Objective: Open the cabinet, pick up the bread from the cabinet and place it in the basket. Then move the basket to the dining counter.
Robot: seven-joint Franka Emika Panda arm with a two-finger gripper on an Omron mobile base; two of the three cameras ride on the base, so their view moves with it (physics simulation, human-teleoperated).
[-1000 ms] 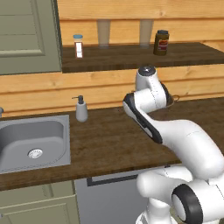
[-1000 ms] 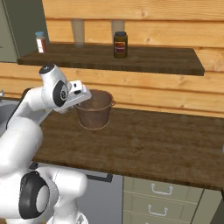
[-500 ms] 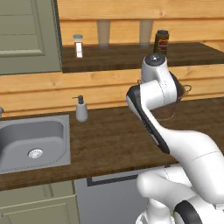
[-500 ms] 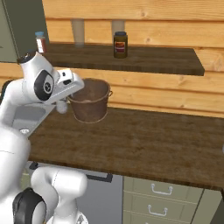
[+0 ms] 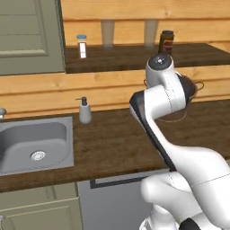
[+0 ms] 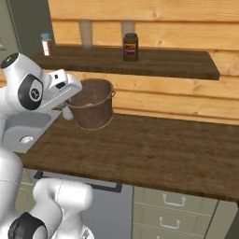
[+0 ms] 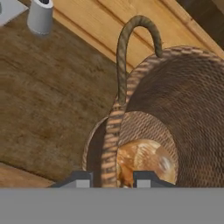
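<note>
Above the dark wooden surface (image 6: 154, 154), at about 10 o'clock in the right base view, the basket (image 6: 94, 103) hangs tilted at the white arm's hand, its base clear of the wood. Seen from the hand, the pincer (image 7: 112, 178) is clenched on the basket's woven rim, one fingertip (image 7: 79, 179) outside the wall and the other inside, while the thin hoop handle (image 7: 131, 35) arcs toward 12 o'clock. The bread (image 7: 144, 159) lies in the basket's bottom at roughly 5 o'clock, and a grey soap bottle (image 7: 40, 15) stands well apart at 11 o'clock.
</note>
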